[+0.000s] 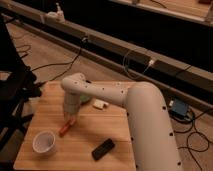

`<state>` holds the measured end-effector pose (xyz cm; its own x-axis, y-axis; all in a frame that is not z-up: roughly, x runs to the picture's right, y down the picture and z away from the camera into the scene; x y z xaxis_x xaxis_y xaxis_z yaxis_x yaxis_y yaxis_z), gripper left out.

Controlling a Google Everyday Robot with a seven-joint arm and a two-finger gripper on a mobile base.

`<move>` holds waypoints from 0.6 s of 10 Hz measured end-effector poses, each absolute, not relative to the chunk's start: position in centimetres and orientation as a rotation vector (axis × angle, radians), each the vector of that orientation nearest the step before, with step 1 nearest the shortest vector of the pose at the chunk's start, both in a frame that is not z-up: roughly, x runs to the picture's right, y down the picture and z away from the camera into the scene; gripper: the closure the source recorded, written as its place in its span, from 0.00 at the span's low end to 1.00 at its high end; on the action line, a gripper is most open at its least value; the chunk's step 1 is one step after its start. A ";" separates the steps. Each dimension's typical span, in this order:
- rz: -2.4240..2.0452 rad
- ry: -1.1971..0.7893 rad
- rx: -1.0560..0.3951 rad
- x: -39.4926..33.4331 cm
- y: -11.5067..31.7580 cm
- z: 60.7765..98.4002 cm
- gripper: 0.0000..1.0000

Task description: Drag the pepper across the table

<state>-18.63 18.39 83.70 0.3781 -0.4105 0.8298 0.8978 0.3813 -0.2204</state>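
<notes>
The pepper (64, 129) is a small slender red-orange item lying on the light wooden plank table (95, 127), left of centre. My gripper (71, 119) points down at the pepper's upper right end and seems to touch it. The white arm (142, 125) reaches in from the lower right, across the table's back half. The arm's wrist hides the gripper's upper part.
A white cup (44, 142) stands near the front left corner, just left of the pepper. A black rectangular block (103, 149) lies at the front centre. A small white item (100, 104) and a greenish object (85, 99) sit near the back. A dark chair (15, 95) is at the left.
</notes>
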 end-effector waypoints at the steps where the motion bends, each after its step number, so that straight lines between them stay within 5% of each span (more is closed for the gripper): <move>1: -0.925 -0.746 -0.769 -17.4 18.5 83.6 1.00; 6: -0.821 -0.667 -0.833 -11.6 19.3 82.6 1.00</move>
<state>-11.61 19.27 82.58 0.5201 -0.3562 0.7763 0.8327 0.4137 -0.3681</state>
